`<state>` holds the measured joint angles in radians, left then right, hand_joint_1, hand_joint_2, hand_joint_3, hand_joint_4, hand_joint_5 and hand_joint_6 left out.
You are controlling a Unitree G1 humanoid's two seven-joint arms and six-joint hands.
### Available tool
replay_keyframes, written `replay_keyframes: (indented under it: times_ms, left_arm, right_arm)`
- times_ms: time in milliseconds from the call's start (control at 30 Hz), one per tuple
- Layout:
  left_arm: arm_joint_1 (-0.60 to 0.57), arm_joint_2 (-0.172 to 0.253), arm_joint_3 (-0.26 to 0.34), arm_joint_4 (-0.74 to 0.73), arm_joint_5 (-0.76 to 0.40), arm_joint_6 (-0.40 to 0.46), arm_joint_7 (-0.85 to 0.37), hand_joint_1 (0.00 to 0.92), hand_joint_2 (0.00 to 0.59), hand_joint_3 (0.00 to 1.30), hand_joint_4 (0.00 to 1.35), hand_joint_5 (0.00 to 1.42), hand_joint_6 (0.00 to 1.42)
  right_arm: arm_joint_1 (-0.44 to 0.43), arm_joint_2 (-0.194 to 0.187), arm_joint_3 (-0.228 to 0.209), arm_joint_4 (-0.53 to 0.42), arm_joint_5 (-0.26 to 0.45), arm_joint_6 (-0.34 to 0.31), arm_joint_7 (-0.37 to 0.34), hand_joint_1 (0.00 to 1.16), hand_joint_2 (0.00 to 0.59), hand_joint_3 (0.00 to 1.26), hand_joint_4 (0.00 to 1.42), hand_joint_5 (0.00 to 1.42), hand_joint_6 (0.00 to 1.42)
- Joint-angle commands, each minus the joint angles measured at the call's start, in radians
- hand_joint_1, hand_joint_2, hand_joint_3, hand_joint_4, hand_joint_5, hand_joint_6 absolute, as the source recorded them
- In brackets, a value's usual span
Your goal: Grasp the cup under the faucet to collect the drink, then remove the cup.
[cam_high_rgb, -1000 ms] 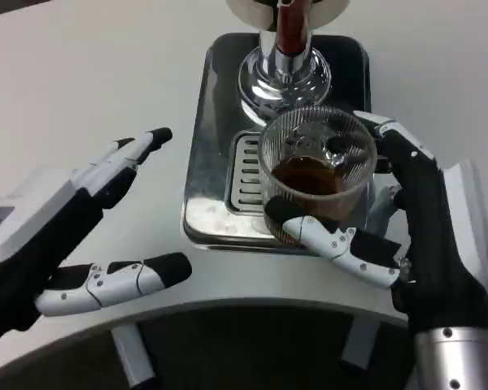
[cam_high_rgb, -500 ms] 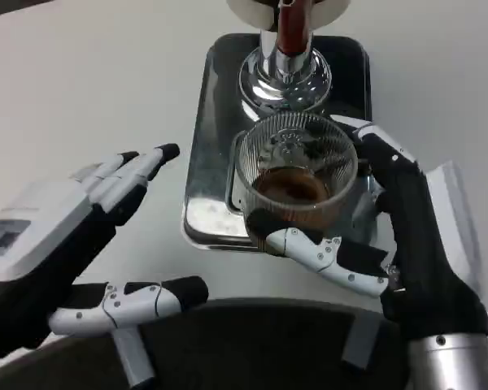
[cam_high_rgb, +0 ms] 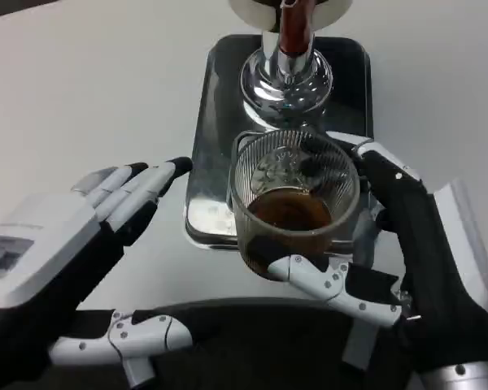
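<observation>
Left side, near the desk's front edge: the left hand (cam_high_rgb: 73,268) is seen palm inward, fingers (cam_high_rgb: 138,191) stretched out and spread apart, thumb low down by the rounded front rim. Nothing is held in it, and it is kept apart from the tray, though its fingertips are near the tray's left edge.

Centre: a dark metal tray (cam_high_rgb: 207,122) is set on the white desk (cam_high_rgb: 89,89), running from the far edge toward the front. At the tray's far end a shiny chrome dispenser base (cam_high_rgb: 286,81) is seen, with a reddish-brown faucet (cam_high_rgb: 293,28) rising from it under a white body cut off by the top of the frame. A slotted drip grate (cam_high_rgb: 237,154) is partly visible near the tray's middle, mostly hidden by the cup.

Front of centre: a clear ribbed cup (cam_high_rgb: 293,195) is held upright over the tray's front edge (it is lifted clear of the tray). Brown drink (cam_high_rgb: 291,213) is seen in its lower part, roughly a third full. The cup is no longer directly beneath the faucet; it is toward the desk's front.

Right side: the right hand (cam_high_rgb: 398,244) is clamped on the cup, thumb wrapped across the near wall low down, fingers curled round the right and far side.
</observation>
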<state>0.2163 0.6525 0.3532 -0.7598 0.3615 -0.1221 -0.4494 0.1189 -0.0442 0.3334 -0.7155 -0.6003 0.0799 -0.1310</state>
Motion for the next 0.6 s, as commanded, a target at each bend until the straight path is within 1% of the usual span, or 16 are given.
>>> replay_keyframes:
  times_ms: [33, 167, 400, 600]
  left_arm:
    - [0.048, 0.003, 0.030, -0.028, -0.010, -0.024, -0.022, 0.000, 0.094, 0.00, 0.00, 0.00, 0.00]
    - [0.071, 0.003, 0.040, -0.028, -0.013, -0.041, -0.026, 0.000, 0.093, 0.00, 0.00, 0.00, 0.00]
    - [0.085, -0.003, 0.039, -0.030, -0.008, -0.053, -0.025, 0.000, 0.093, 0.00, 0.00, 0.00, 0.00]
    - [0.093, -0.002, 0.045, -0.025, -0.010, -0.056, -0.024, 0.000, 0.093, 0.00, 0.00, 0.00, 0.00]
  right_arm:
    - [0.044, -0.013, -0.001, -0.072, 0.025, -0.068, 0.019, 0.81, 0.233, 0.82, 0.94, 1.11, 1.26]
    - [0.071, -0.023, -0.002, -0.082, 0.030, -0.080, 0.028, 0.81, 0.233, 0.82, 0.94, 1.12, 1.26]
    - [0.080, -0.020, 0.001, -0.083, 0.032, -0.088, 0.035, 0.81, 0.232, 0.84, 0.94, 1.12, 1.26]
    - [0.105, -0.027, 0.006, -0.093, 0.031, -0.099, 0.042, 0.81, 0.232, 0.84, 0.94, 1.12, 1.26]
